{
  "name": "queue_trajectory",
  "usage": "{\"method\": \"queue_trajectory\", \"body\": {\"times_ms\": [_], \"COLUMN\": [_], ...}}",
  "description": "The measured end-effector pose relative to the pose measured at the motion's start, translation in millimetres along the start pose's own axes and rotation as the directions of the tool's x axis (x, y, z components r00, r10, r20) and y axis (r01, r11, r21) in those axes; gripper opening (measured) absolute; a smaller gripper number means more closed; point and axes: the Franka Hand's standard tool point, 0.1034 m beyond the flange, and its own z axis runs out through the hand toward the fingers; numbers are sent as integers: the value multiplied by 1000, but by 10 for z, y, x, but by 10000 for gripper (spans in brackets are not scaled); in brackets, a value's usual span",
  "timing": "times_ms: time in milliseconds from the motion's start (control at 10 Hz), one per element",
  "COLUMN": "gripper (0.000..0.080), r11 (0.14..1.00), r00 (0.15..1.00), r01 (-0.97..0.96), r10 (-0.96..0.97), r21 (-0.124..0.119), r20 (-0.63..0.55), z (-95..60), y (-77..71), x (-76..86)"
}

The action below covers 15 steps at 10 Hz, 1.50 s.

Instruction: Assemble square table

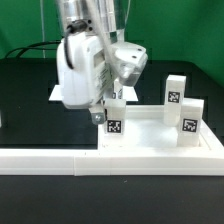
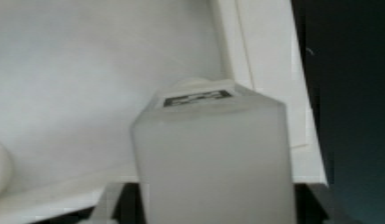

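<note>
My gripper (image 1: 108, 104) is shut on a white block leg (image 1: 112, 122) with a black-white tag, held upright over the near-left part of the white square tabletop (image 1: 150, 128). In the wrist view the leg (image 2: 210, 150) fills the middle between my dark fingers (image 2: 128, 206), with my gripper (image 2: 215, 208) closed on its sides. The tabletop (image 2: 91, 80) lies under it. Two more tagged legs stand upright at the exterior view's right, one further back (image 1: 175, 92) and one nearer (image 1: 190, 118). Whether the held leg touches the slab is hidden.
The long white L-shaped rail (image 1: 90, 160) runs along the front and right of the tabletop; it also shows in the wrist view (image 2: 269, 60). A flat white sheet (image 1: 55, 94) lies behind the arm on the black table. A small white piece (image 1: 2, 118) sits at the left edge.
</note>
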Motion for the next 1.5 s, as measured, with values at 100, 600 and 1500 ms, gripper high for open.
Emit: {"method": "queue_trajectory", "body": {"times_ms": [100,600,1500], "gripper": [294,289,646], "r11": [999,909,998], "r00": [999,910,1000], "r01": [-53,-416,-11], "r10": [53,416,13], "r21": [-1,-40,-56], "r20": [-1,-9,21], "z": [1,54,-161], "y": [9,126,153], "x": [-13,-48,-215]}}
